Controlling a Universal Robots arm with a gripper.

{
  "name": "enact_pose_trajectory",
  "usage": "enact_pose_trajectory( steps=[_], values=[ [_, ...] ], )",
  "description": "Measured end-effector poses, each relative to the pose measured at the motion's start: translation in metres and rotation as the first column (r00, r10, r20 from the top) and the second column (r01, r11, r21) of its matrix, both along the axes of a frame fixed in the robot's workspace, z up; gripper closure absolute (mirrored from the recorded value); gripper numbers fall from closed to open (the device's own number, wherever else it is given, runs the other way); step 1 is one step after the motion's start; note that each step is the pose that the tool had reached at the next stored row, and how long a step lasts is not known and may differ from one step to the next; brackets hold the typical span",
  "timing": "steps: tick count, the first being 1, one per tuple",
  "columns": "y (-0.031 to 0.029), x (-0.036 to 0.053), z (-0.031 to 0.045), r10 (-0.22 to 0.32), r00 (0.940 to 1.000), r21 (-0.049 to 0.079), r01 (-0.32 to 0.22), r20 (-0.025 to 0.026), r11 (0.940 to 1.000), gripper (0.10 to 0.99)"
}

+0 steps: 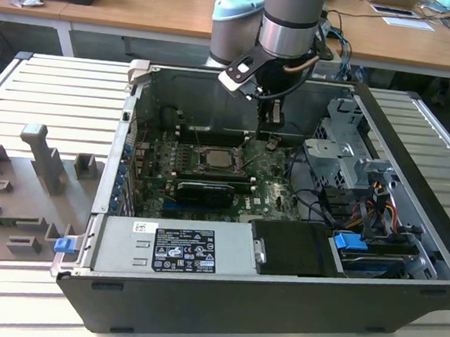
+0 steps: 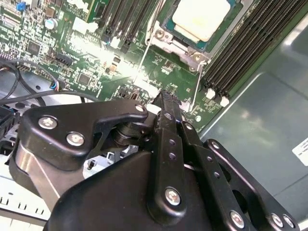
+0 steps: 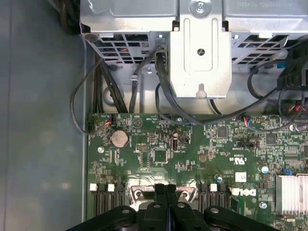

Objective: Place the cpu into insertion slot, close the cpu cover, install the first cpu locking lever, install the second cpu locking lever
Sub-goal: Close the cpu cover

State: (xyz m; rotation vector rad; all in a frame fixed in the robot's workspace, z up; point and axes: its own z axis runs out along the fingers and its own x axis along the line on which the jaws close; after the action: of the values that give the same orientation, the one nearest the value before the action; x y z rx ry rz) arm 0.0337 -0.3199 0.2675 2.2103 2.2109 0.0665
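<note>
The cpu (image 1: 216,158) (image 2: 202,17) lies flat in the insertion slot (image 1: 214,171), its pale metal top facing up. The silvery cpu cover (image 2: 166,38) appears to lie down around it. Two thin wire locking levers (image 2: 142,62) (image 2: 198,84) stick out, raised, from the socket's edge toward the gripper. My gripper (image 1: 268,139) (image 2: 166,98) (image 3: 166,188) is shut with nothing between its black fingers. It hangs low over the green board just off the socket's edge, on the exterior view's right of the cpu, its tip close to the levers' ends.
Long black memory slots (image 2: 240,48) flank the socket. A grey drive cage (image 3: 199,57) and black cables (image 3: 163,91) stand close beyond the gripper. A power supply (image 1: 179,247) fills the case front. The case walls (image 1: 142,78) rise around the board.
</note>
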Motion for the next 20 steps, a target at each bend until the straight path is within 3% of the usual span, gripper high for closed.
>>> enact_pose_trajectory(
  steps=[20],
  values=[
    [0.0, 0.0129, -0.0007, 0.0, 1.0, -0.002, 0.0, -0.0012, 1.0, 0.98]
  ],
)
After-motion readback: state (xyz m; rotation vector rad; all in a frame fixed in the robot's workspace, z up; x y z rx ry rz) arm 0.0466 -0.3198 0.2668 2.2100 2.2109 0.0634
